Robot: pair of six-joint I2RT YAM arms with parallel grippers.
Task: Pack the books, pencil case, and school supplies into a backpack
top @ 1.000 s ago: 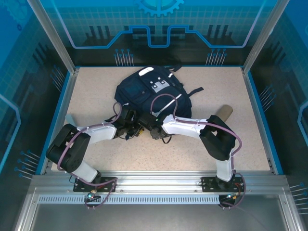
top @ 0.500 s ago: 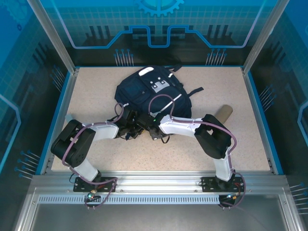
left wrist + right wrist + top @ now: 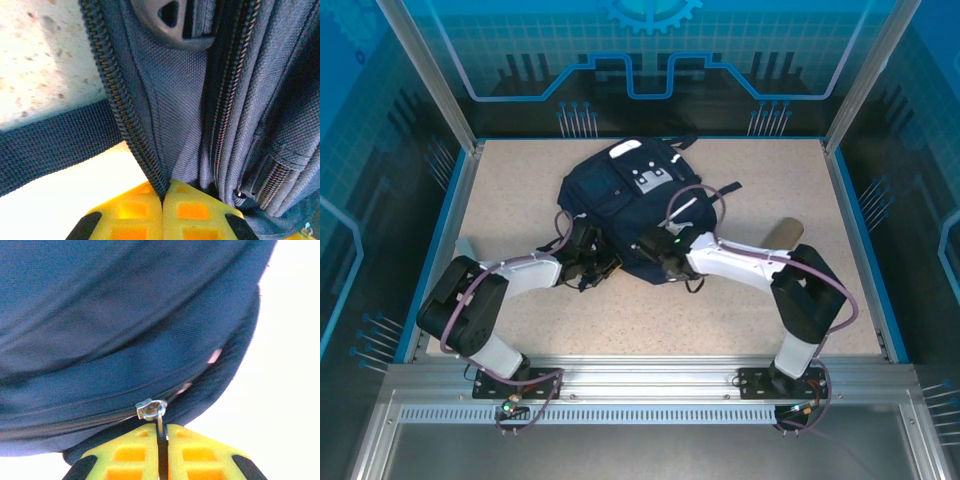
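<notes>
Zip pull (image 3: pixel 152 411), pinched in right jaws, should slide steadily while left jaws, clenched on backpack (image 3: pixel 185 100) fabric, hold it taut.

The backpack (image 3: pixel 635 200) lies on the surface (image 3: pixel 620 320). At its near edge the left fingers (image 3: pixel 132 215) pinch a zipper seam (image 3: pixel 114 100). Further right along that edge, the right fingers (image 3: pixel 132 457) pinch a zipper pull (image 3: pixel 151 410). A cylinder (image 3: pixel 783 235) lies right of the backpack, apart.
</notes>
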